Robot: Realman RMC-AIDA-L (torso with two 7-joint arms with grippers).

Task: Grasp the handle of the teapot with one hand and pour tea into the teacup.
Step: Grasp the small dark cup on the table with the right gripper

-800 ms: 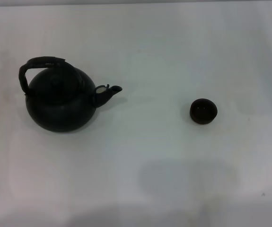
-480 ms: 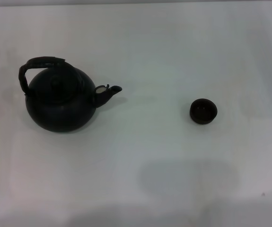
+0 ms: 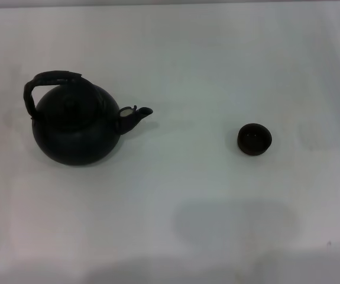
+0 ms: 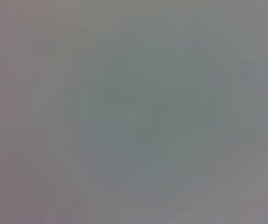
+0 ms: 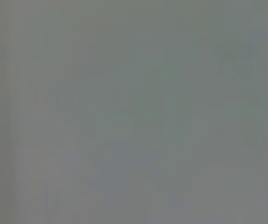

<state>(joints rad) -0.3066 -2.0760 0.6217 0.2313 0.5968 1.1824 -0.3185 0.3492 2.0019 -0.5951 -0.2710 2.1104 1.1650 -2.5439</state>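
Teapot (image 3: 75, 130): matte black, upright on white counter (image 3: 187, 59), robot's left side; spout twd teacup. Handle (image 3: 51, 78): arched over lid, untouched. Teacup (image 3: 254, 139): small, dark, upright, well apart to the right. Left & right hand: neither in view; wrist views blank grey.

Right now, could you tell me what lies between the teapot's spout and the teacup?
Nothing: the head view shows bare white table between the teapot and the teacup.

Head cam high, facing down; wrists blank.
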